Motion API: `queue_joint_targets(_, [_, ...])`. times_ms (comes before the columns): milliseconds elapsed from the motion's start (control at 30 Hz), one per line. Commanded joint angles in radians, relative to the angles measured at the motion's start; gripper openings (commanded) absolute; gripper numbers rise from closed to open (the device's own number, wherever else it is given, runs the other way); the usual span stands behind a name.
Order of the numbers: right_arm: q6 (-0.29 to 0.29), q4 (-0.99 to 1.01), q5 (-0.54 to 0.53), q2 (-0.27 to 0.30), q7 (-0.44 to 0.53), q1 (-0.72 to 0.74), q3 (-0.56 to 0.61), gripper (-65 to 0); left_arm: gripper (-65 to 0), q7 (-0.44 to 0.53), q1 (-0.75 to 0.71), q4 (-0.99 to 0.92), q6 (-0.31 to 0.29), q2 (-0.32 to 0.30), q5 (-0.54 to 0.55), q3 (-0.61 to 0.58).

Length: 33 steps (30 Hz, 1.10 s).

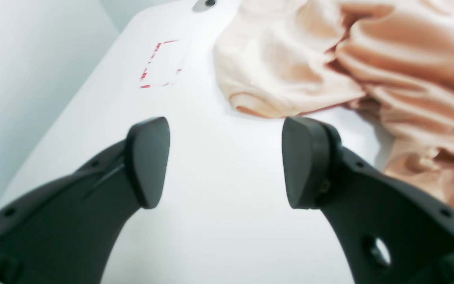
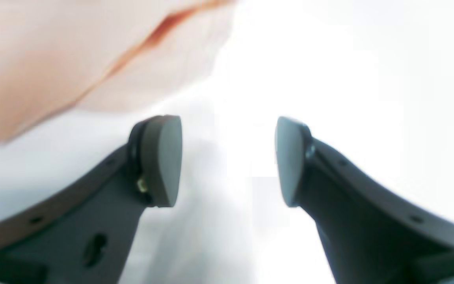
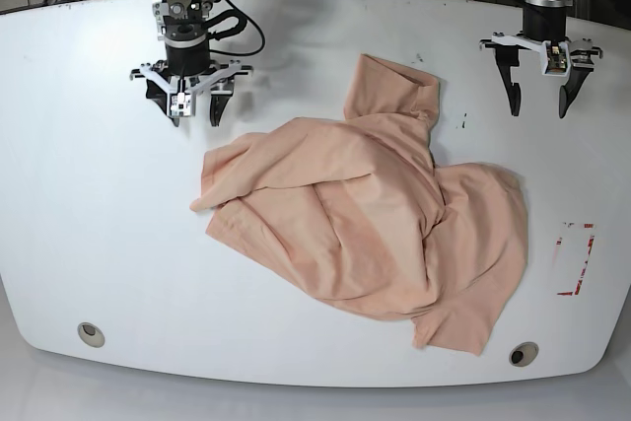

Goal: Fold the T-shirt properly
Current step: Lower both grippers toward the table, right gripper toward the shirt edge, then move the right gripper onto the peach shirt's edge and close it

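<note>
The T-shirt (image 3: 375,214) is a peach-pink heap, crumpled and partly folded over itself in the middle of the white table (image 3: 89,224). No print shows on it. My left gripper (image 3: 537,96) hangs open at the back right, clear of the cloth. In the left wrist view the left gripper (image 1: 227,161) has only bare table between its pads, with the T-shirt (image 1: 329,67) ahead and to the right. My right gripper (image 3: 189,105) stands open at the back left, just behind the shirt's left edge. In the right wrist view the right gripper (image 2: 229,161) is empty, with the T-shirt (image 2: 73,51) at upper left.
A red dashed rectangle (image 3: 575,258) is marked near the table's right edge, also seen as red marks (image 1: 160,65) in the left wrist view. Two round holes (image 3: 91,333) (image 3: 524,353) sit near the front edge. Cables lie behind the table.
</note>
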<state>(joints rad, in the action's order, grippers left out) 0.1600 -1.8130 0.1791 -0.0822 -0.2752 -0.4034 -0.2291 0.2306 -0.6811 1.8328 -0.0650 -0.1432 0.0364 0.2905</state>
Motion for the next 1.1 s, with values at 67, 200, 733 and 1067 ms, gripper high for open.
queue_joint_targets(67, [-0.002,-0.024,-0.004,0.019,-0.008,0.066,0.001,-29.3,-22.4,0.022,0.012,0.021,0.007,-0.006,0.006,-0.004])
queue_joint_targets(200, [-0.001,-0.030,0.001,0.032,-0.028,0.112,-0.016,-29.1,-22.9,0.007,0.028,0.016,0.004,0.004,-0.008,0.000])
queue_joint_targets(733, [-0.006,0.087,-0.005,0.037,-0.045,0.321,-0.074,-27.9,-23.7,-0.054,0.033,0.025,0.004,0.019,0.002,-0.006])
queue_joint_targets(1067, [0.005,0.207,-0.029,0.038,-0.050,0.460,-0.139,-27.0,-24.1,-0.075,0.028,0.022,-0.001,0.011,-0.006,-0.009])
